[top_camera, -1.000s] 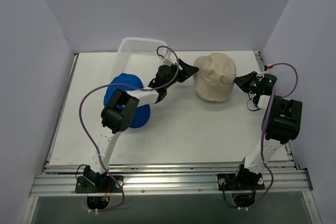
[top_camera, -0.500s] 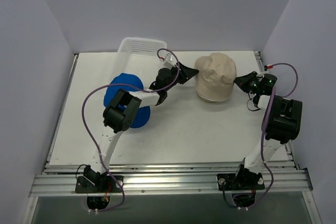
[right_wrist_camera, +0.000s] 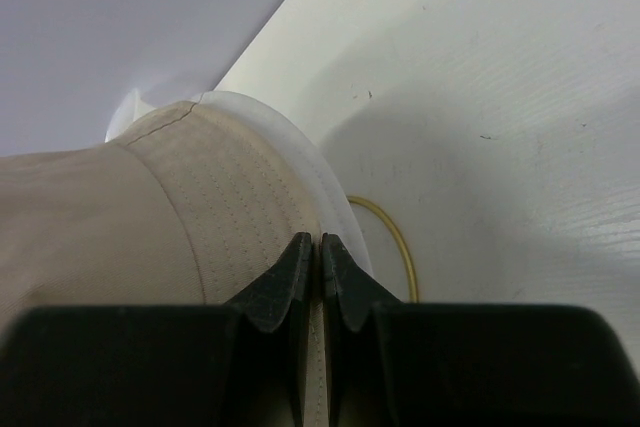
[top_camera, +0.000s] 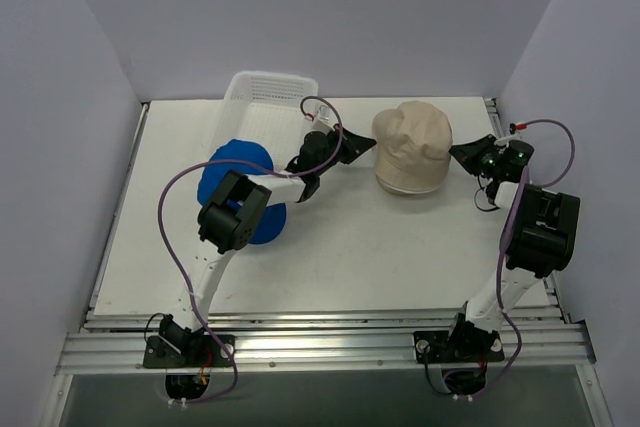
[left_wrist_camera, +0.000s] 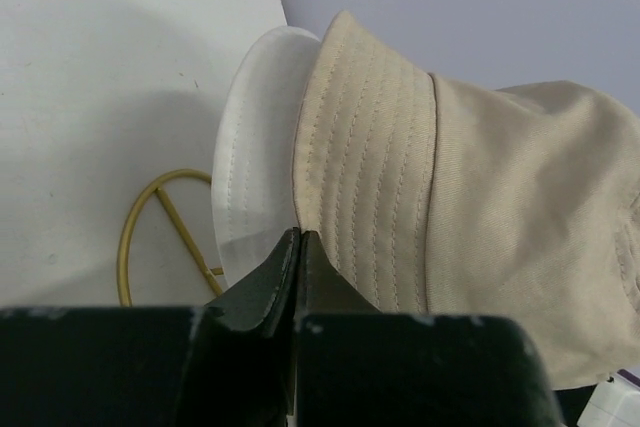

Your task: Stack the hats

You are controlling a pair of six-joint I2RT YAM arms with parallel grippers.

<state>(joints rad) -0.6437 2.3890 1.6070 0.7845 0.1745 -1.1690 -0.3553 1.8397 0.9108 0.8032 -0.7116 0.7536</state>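
A beige floppy hat [top_camera: 412, 147] sits at the back right of the table. My left gripper [top_camera: 366, 142] is shut on the left side of its brim [left_wrist_camera: 360, 147], pinching the stitched edge between its fingertips [left_wrist_camera: 298, 239]. On the opposite side my right gripper [top_camera: 463, 154] is shut on the brim [right_wrist_camera: 240, 187] too. In both wrist views the brim is raised, and its white lining [left_wrist_camera: 255, 147] shows. A royal blue hat [top_camera: 238, 169] lies at the left, partly hidden under my left arm.
A gold wire frame [left_wrist_camera: 135, 237] shows on the table under the beige hat's raised edge, and its gold wire [right_wrist_camera: 398, 237] is seen from the right wrist as well. A white mesh basket [top_camera: 262, 99] stands at the back left, beside the blue hat.
My left gripper has gone from open to shut on the beige hat's brim. The hat and the right gripper have shifted slightly toward the right.
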